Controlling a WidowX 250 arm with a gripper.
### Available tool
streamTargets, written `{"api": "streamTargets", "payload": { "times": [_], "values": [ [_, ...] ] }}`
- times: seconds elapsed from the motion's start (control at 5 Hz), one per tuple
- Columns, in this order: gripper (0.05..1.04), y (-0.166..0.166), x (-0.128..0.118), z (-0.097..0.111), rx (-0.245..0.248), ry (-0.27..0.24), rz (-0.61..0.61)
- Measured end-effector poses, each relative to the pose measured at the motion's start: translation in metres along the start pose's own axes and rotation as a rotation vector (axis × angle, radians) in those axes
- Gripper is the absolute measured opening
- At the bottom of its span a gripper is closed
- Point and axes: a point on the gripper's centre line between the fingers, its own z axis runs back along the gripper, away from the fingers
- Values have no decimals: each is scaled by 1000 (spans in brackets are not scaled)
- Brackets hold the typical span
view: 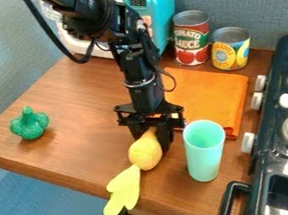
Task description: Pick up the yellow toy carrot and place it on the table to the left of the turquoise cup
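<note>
The black gripper (pixel 152 139) hangs down over the front part of the wooden counter, its fingers around the narrow upper end of a yellow-orange toy vegetable (pixel 145 152). Flat yellow-green leaves (pixel 123 190) extend from the toy's lower end toward the bottom left, overlapping the counter's front edge in view. Whether the toy touches the counter, I cannot tell. Just right of the gripper stands a mint-green cup (pixel 204 150), upright. Behind the cup an orange cloth (pixel 207 95) lies flat. A green toy broccoli (pixel 29 124) sits at the far left.
Two cans, one red and green (pixel 192 39) and one yellow and blue (pixel 230 49), stand at the back. A teal and white toy microwave (pixel 153 7) is behind the arm. Along the right side is a dark stove (pixel 274 149) with knobs, burners and a black handle. The wooden counter (pixel 71 99) has an exposed front edge.
</note>
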Motion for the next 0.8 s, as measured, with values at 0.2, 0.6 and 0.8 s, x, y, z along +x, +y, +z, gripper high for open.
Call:
{"api": "streamTargets", "payload": {
  "times": [0.2,0.6,0.8],
  "values": [
    [883,4,-5,2,25,27,4],
    [1009,7,-9,32,12,-40,9],
    [1006,28,-8,45,-10,-59,64]
  ]
}}
